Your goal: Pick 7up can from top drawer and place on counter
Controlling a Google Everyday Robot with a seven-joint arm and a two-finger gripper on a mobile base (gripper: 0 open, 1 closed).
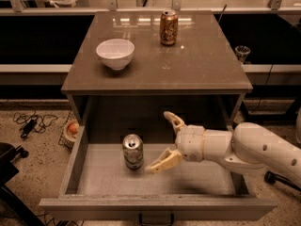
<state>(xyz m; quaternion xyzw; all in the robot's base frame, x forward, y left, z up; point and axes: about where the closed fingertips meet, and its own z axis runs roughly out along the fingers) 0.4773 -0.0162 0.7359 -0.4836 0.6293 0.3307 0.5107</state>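
The 7up can (133, 151) stands upright on the pale floor of the open top drawer (155, 206), left of centre. My gripper (161, 141) reaches into the drawer from the right, open, just right of the can and apart from it. One tan finger (173, 121) points up and back, the other (162, 162) lies low near the can's base. The counter (197, 62) is the glossy grey-brown top above the drawer.
A white bowl (115, 53) and an orange-brown can (168, 28) stand on the counter. My white arm (244, 149) crosses the drawer's right side. Cables (30, 124) and a small basket (70, 131) lie on the floor at left. A railing runs behind the counter.
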